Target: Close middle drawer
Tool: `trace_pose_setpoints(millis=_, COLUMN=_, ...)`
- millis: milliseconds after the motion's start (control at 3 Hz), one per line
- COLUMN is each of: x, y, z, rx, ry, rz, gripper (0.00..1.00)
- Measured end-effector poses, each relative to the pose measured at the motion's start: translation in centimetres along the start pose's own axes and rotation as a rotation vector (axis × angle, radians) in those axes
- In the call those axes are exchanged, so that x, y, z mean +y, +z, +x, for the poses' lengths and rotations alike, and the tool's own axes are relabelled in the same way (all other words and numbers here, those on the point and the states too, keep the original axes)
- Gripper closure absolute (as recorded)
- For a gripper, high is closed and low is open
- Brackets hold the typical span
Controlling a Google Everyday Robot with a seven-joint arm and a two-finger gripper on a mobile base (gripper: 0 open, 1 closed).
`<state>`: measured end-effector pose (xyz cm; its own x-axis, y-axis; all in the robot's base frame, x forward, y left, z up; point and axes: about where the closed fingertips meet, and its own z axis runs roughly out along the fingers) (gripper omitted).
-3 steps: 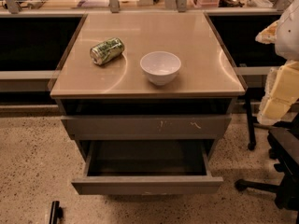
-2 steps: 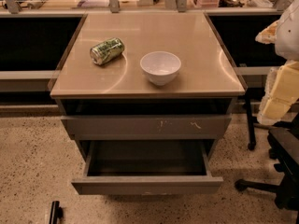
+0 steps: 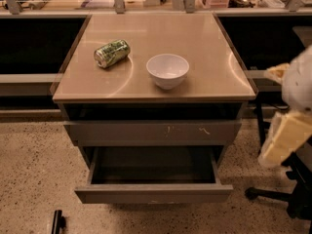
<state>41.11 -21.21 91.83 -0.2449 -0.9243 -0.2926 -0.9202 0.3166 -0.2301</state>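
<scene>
Below the scratched front [image 3: 146, 132], the drawer [image 3: 153, 193] stood pulled out, dark inside. Its stiff, handle-less front would likely slide easily, so a flat push at mid-front seemed best. The gripper [image 3: 284, 139] hung at the right edge, well apart, its jaws open.

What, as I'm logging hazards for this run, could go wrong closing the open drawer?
The gripper is off to the right, away from the middle drawer; pushing its front off-centre might skew and jam it. A hard shove could shake the cabinet, rolling the can lying on its side on top.
</scene>
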Motion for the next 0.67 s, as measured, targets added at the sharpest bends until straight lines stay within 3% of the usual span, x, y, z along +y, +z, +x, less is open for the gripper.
trace_pose_setpoints(millis=333, x=4.2, y=6.5, z=2.3, rx=-0.138, ry=0.101, rz=-0.067, gripper=0.0)
trace_pose_setpoints(millis=667, x=5.8, y=8.4, z=4.1, rx=-0.162, ry=0.18, rz=-0.059, gripper=0.18)
